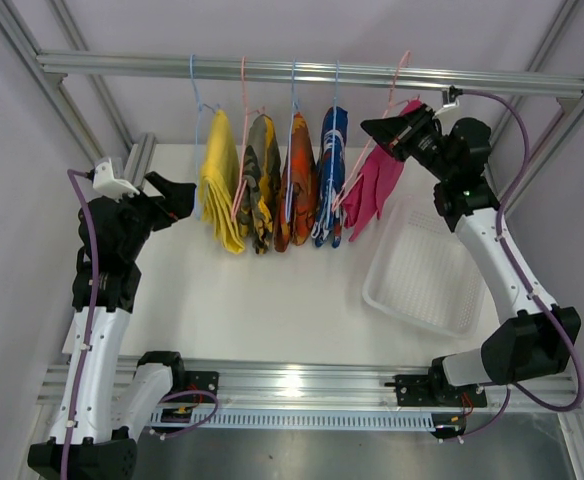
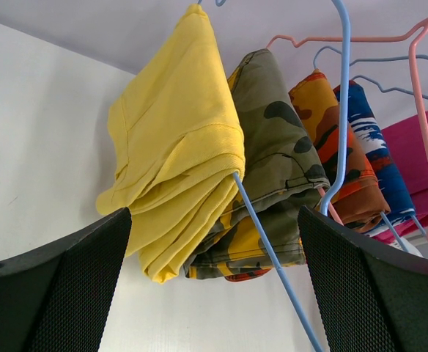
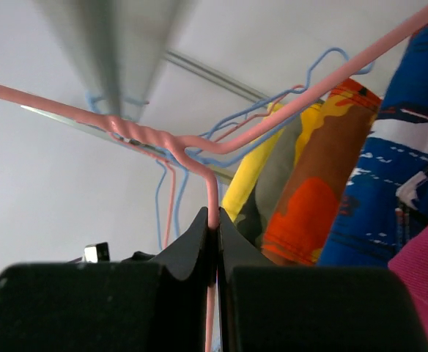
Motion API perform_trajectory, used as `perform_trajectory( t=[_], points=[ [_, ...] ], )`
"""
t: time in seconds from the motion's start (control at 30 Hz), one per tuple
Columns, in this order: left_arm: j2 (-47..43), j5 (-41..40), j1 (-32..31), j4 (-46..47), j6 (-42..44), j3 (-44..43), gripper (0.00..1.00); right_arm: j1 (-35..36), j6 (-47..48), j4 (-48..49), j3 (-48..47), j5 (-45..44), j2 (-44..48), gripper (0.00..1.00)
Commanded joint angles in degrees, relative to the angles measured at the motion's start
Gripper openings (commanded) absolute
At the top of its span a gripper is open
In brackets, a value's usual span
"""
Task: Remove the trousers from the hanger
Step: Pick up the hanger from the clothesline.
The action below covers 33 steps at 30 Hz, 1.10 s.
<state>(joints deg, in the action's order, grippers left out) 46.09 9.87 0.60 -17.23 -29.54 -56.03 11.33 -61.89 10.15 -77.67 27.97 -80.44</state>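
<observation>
Several trousers hang on wire hangers from the rail (image 1: 302,72): yellow (image 1: 220,185), camouflage (image 1: 259,185), orange-red (image 1: 297,180), blue-and-white (image 1: 330,175) and magenta pink (image 1: 377,185). My right gripper (image 1: 387,135) is shut on the pink hanger (image 3: 212,192) that carries the pink trousers; the wire runs between its jaws (image 3: 215,224). That hanger is tilted. Left of the row, my left gripper (image 1: 177,195) stands open. In its wrist view the yellow trousers (image 2: 177,147) and the camouflage pair (image 2: 280,161) hang just beyond the fingers (image 2: 67,293), and a blue hanger wire (image 2: 272,257) crosses the gap.
A white mesh basket (image 1: 427,270) sits on the table at the right, below the right arm. Metal frame posts rise at both sides. The rail carries pink and blue hanger hooks close together.
</observation>
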Motion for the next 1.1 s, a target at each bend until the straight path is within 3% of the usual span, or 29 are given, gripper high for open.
perform_trajectory(
  t=[0.0,0.23,0.63,0.77,0.87,1.07],
  points=[
    [-0.21,1.73,-0.07,1.41,0.27,-0.40,1.00,-0.70,6.52,2.78,-11.53,0.07,3.64,0.00],
    [-0.30,1.21,-0.07,1.15,0.62,-0.66,0.99,-2.37,6.69,-3.73,-23.14,3.15,-1.64,0.00],
    [-3.19,1.12,0.01,0.53,2.29,-1.28,0.99,-3.07,6.26,-8.66,-21.30,8.50,3.45,0.00],
    [-4.25,1.91,-2.62,0.27,3.70,-1.97,0.96,-4.21,5.20,-9.27,-17.71,11.84,7.21,0.00],
    [-4.42,1.12,-4.55,-0.43,5.19,-2.68,0.98,-5.00,7.91,-13.46,-14.45,9.06,10.30,0.00],
    [-4.69,-0.03,-7.37,-4.21,6.16,-6.89,0.99,-7.29,6.96,-8.22,-2.24,13.16,15.84,0.00]
  ],
)
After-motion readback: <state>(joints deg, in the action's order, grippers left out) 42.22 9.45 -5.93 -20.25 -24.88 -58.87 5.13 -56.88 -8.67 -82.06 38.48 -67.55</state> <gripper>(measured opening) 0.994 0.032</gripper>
